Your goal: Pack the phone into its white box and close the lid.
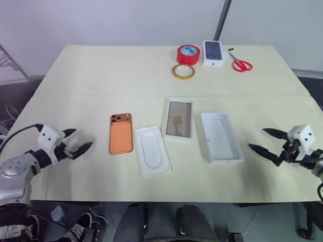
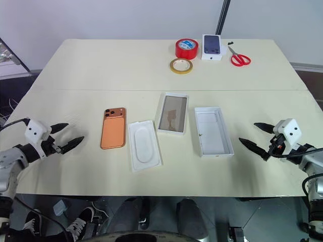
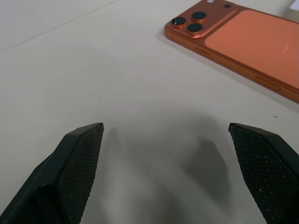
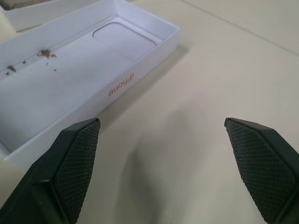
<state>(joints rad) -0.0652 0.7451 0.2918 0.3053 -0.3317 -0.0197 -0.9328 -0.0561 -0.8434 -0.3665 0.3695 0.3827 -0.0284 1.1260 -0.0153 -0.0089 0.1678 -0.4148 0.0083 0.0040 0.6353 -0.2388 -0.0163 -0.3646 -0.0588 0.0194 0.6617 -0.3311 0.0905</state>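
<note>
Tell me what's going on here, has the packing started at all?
Nothing is being handled yet. The phone lies back up on the table, beside a white insert. Two white box halves lie open next to that: one with a brownish inside, one plain white. The left gripper hovers near the phone and the right gripper near the plain half, both with jaws wide open and empty. Tape rolls, scissors and a smaller box sit at the far edge.

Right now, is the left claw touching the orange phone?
Apart. The left wrist view shows bare table between the left gripper fingertips and the phone.
</note>
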